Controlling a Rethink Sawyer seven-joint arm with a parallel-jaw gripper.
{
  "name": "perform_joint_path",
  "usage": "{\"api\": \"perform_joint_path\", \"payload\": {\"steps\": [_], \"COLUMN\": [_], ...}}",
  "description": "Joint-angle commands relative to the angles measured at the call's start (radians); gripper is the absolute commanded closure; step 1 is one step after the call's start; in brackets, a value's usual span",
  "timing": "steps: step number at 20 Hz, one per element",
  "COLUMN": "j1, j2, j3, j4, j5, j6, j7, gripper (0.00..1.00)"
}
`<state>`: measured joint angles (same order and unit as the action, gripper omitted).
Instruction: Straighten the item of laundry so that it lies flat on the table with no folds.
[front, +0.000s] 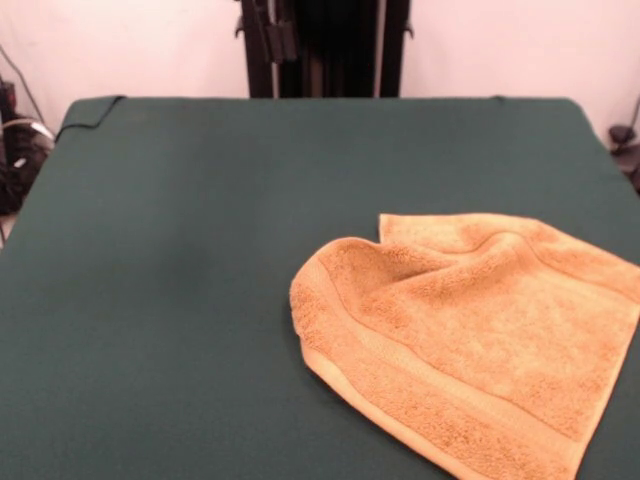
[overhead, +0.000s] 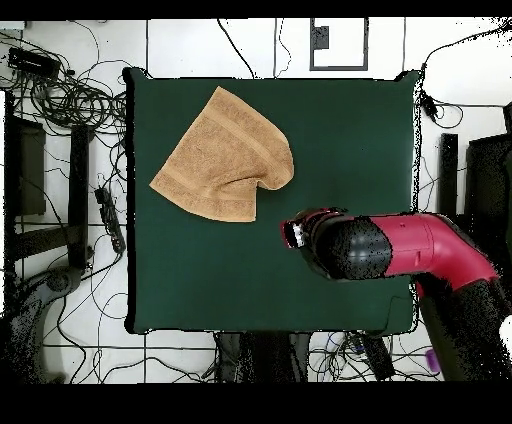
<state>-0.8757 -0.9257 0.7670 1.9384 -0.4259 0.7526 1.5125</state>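
- Towel lies rumpled near the table edge, one corner folded under;
- gripper hovers beside it; whether open, I cannot tell;
- risk: a shallow pinch drags the whole cloth off the edge.

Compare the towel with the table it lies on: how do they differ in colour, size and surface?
The towel is orange-tan; the table is dark green. The towel covers only one corner area; the table is far bigger. The towel is rumpled, one part folded over; the table's cloth lies smooth. Both are fabric-surfaced.
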Motion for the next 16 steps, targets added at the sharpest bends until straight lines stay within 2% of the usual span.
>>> {"api": "perform_joint_path", "payload": {"steps": [1, 16], "j1": [0.093, 0.148], "j2": [-0.054, -0.062], "j3": [-0.126, -0.213], "j4": [-0.019, 0.005], "j5": [-0.01, 0.03], "j6": [0.075, 0.029], "j7": [0.171, 0.145], "gripper": [1.0, 1.0]}}
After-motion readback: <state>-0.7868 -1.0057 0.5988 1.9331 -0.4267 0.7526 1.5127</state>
